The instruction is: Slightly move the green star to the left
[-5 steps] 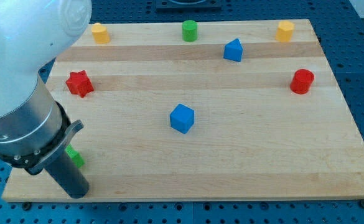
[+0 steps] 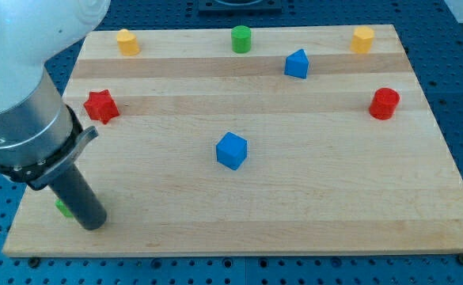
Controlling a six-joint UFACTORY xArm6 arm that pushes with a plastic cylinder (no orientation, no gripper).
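Camera view: the rod's tip (image 2: pixel 93 224) rests just right of the green star (image 2: pixel 62 208), mostly hidden near the board's (image 2: pixel 294 229) bottom-left edge. No claw exists. The leftward nudge looks nearly finished.

green star (image 2: pixel 62 207) is barely visible, just a small green sliver poking out from behind the dark rod, sitting flat on the desk (image 2: pixel 310 198) near its bottom-left corner. can't make out its shape.
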